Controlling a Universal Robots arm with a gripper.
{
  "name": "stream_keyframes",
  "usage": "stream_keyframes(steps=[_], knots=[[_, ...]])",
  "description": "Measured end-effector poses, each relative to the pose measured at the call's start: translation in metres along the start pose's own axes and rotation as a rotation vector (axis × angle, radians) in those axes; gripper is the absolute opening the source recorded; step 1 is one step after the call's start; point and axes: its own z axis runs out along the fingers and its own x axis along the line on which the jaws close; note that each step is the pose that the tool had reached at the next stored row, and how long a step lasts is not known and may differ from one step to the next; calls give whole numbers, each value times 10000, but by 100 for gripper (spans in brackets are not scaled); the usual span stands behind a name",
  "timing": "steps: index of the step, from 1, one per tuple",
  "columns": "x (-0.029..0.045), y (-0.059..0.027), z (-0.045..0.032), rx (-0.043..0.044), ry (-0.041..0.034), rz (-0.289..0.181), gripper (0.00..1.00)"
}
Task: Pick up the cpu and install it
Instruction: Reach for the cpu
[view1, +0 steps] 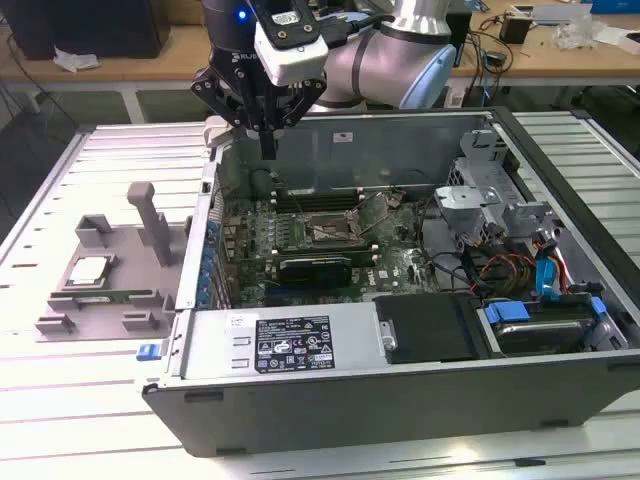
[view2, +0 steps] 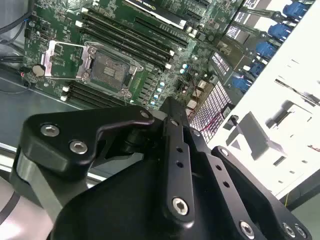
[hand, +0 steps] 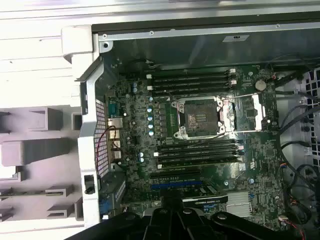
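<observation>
My claw (view1: 268, 150) hangs over the inside of the open computer case (view1: 400, 400), near the far wall's corner on the exterior view's left. Its two fingers are drawn together into one dark point, with nothing between them. In both wrist views the black linkages fold in toward the closed tips (view2: 171, 107) (hand: 172, 204), and the motherboard (hand: 150, 165) spreads out beyond them.

The cpu (view1: 88, 268) is not with me. It lies flat, silvery top up, in a shallow seat of the grey plastic tray (view1: 95, 232), which rests on the white slatted table (view1: 60, 400) outside the case, toward the table's edge on the exterior view's left. The case's side wall stands between the chip and my claw. The chip sits well apart from my fingertips, lower down and closer to the table's near edge in the exterior view.

Inside the case, the black square socket (view1: 330, 230) (view2: 111, 70) (hand: 202, 117) sits in the middle of the board between rows of memory slots, its contact field bare and its metal plate (hand: 250, 112) swung open beside it. The long black graphics card (view1: 315, 268) lies just on the near side of the socket.
</observation>
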Motion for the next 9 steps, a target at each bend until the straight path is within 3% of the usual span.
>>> stream_keyframes(steps=[9], knots=[[4,2,0,-2,0,2,11]])
